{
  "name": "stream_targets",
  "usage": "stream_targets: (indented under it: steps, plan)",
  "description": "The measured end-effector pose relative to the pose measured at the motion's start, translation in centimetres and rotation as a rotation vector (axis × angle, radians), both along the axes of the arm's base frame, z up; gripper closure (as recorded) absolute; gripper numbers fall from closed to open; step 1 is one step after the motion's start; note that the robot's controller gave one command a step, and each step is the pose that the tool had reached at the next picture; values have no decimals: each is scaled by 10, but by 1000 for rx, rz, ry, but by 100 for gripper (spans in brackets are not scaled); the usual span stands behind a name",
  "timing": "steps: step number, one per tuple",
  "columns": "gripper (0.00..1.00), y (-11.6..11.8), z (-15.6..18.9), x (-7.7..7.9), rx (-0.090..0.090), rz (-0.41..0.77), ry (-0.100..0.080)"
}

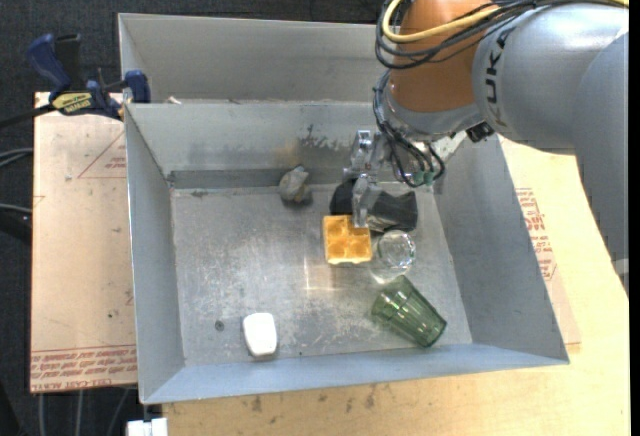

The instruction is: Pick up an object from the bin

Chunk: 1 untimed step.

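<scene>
One arm (560, 74) bends down, tool (361, 207) at a black block (397, 212) beside a yellow waffle (346, 241); its opening unclear.

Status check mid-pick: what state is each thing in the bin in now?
Black thing: on the floor, partly covered from above.
Yellow square: lying flat, beside the clear glass.
Clear glass: on the floor, pose unclear.
Green glass: on its side.
Grey lump: resting alone near the back.
White block: lying alone near the front.
Gripper: low, over the black thing.
</scene>
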State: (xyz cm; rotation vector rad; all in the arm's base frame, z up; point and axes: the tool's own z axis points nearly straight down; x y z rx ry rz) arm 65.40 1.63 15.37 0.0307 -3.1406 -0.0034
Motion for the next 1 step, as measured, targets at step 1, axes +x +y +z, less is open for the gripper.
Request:
stream_targets:
  steps: [1]
  plan:
    - [100,1,44,-2,-2,-3,7]
